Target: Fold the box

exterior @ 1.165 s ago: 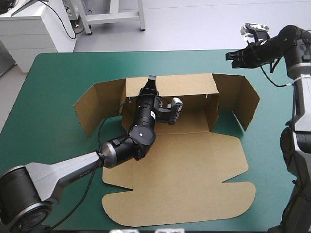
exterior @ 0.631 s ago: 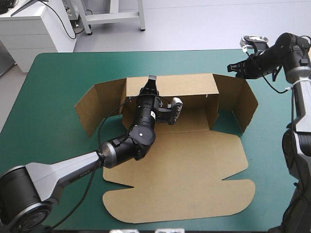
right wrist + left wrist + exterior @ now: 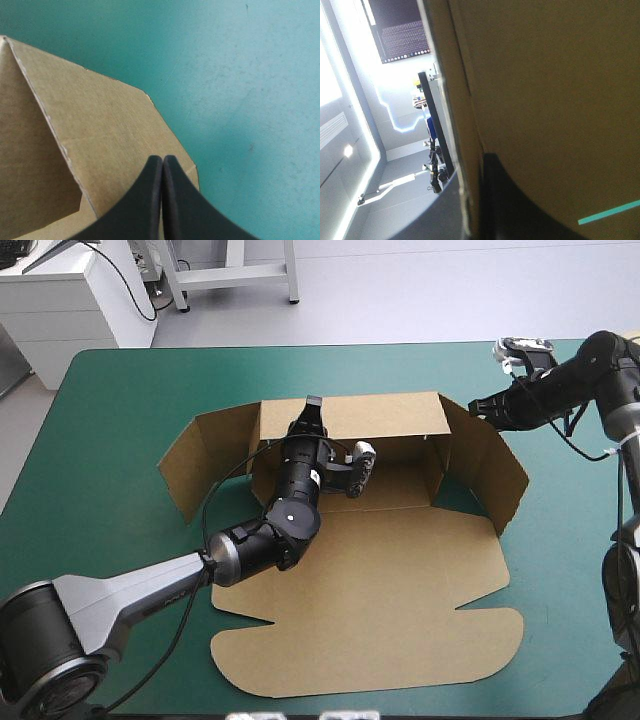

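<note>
Mid-counter [image 3: 110,410], a brown box [image 3: 390,550], half formed: back wall [image 3: 385,418] upright, left flap [image 3: 195,465] and right flap [image 3: 500,465] standing, angled forward, lid [image 3: 370,640] flat toward the near edge. Nipped at the back wall's top edge by the left claw [image 3: 313,404], board sandwiched between its black fingers [image 3: 520,215]. At the right flap's far upper edge, the right claw [image 3: 476,406], pressed together and empty; contact uncertain. Judged light and stiff, bending cleanly only along scored creases; liable to slide or spring back. Best taken at free edges near a crease, never mid-panel.
</note>
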Controlling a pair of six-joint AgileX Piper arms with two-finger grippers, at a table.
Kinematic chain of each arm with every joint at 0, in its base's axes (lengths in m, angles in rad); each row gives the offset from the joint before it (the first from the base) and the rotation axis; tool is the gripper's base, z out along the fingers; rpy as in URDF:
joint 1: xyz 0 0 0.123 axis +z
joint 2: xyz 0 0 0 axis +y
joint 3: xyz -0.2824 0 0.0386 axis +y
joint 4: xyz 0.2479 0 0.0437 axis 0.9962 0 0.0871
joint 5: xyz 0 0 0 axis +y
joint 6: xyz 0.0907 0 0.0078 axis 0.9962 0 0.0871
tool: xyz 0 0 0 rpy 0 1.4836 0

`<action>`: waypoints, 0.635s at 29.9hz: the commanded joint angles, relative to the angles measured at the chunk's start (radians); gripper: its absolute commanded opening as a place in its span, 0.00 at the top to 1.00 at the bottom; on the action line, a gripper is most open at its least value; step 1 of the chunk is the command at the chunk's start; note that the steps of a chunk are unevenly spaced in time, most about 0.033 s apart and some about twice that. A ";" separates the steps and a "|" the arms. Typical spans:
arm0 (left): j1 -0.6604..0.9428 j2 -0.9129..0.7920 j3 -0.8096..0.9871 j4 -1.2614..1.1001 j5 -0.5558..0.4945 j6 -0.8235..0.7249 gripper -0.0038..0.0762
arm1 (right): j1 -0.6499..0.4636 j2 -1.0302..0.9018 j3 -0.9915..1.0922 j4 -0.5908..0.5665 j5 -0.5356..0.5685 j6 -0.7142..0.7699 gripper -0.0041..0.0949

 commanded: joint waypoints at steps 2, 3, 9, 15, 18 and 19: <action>-0.004 -0.043 -0.044 0.104 0.056 0.012 0.96 | -0.007 -0.043 -0.022 0.034 -0.048 -0.011 0.98; -0.004 -0.043 -0.047 0.104 0.056 0.012 0.96 | -0.007 -0.044 -0.022 0.034 -0.051 -0.008 0.98; -0.004 -0.043 -0.062 0.104 0.058 0.010 0.96 | -0.007 -0.043 -0.022 0.034 -0.107 -0.008 0.98; -0.004 -0.043 -0.083 0.104 0.056 0.003 0.96 | -0.007 -0.043 -0.022 0.034 -0.133 -0.002 0.98; -0.004 -0.043 -0.085 0.104 0.056 0.003 0.96 | -0.007 -0.043 -0.022 0.038 -0.125 -0.002 0.98; -0.004 -0.043 -0.085 0.104 0.056 0.003 0.96 | -0.007 -0.043 -0.022 0.038 -0.120 -0.002 0.98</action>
